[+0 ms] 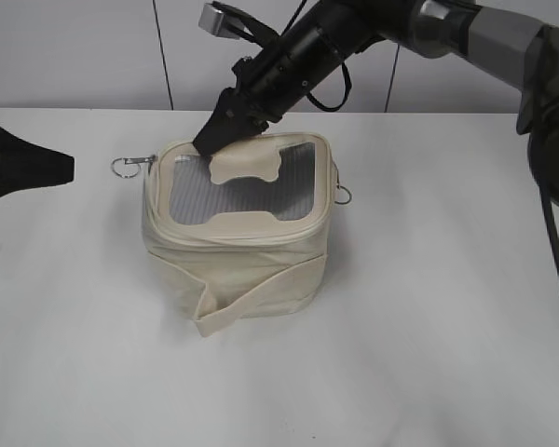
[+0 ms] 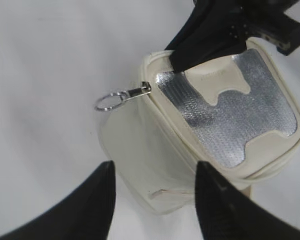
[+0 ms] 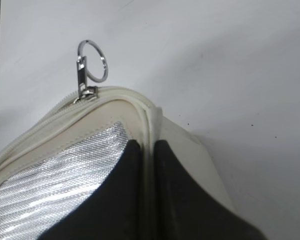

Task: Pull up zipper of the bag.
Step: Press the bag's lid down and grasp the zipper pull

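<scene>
The cream-white bag (image 1: 238, 251) stands in the middle of the table, with its grey mesh lid (image 1: 242, 191) facing up. One silver zipper slider with a ring pull (image 1: 130, 166) sticks out at the lid's back left corner. A second ring (image 1: 345, 196) hangs at the right side. My right gripper (image 1: 211, 141) reaches across from the upper right and is shut on the lid's rim at the zipper track (image 3: 147, 145), a short way from the slider (image 3: 88, 75). My left gripper (image 1: 33, 166) hovers left of the bag, open and empty (image 2: 155, 167). The left wrist view also shows the ring pull (image 2: 110, 102).
The white table (image 1: 429, 354) stretches around the bag, with a pale wall behind. The right arm (image 1: 373, 37) spans the back right above the table. A loose strap band (image 1: 252, 303) hangs at the bag's front.
</scene>
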You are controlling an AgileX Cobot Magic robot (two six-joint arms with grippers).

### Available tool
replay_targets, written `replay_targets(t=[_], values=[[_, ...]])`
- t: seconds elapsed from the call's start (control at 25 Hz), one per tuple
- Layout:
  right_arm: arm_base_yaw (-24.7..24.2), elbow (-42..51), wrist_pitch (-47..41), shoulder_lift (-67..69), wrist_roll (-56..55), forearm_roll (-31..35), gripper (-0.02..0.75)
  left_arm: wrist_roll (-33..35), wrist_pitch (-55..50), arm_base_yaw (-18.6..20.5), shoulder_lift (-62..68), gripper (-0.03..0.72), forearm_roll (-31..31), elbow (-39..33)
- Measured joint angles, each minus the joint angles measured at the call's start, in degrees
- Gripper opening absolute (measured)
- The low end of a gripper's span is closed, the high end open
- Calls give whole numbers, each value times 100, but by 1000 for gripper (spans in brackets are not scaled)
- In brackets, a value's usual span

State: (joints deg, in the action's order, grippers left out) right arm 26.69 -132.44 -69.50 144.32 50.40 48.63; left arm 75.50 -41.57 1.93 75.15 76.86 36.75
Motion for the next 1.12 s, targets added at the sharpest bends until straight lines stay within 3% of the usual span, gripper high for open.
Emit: replay_targets(t=[0.12,0.24,0.36,0.44,0.76,1.12], values=[[0,-13,-7,0,-37,-4,57,866,-414,378,436,419,563,30],[0,-34,-14,0,-76,-37,57,1819,-580,534,870,422,749,227],[0,-45,-19,0,-119,-44,57,3025,-479,407,1148,422,762,499],[0,-45,-19,0,-153,-45,57,3641,-73,112,1213,424,743,633],[0,-45,-19,0,-227,-50,56,4050,1654,-1146,1243,433,134,698],[6,-51,-19,0,-237,-67,55,4084,1896,-1247,1752,432,98,997]])
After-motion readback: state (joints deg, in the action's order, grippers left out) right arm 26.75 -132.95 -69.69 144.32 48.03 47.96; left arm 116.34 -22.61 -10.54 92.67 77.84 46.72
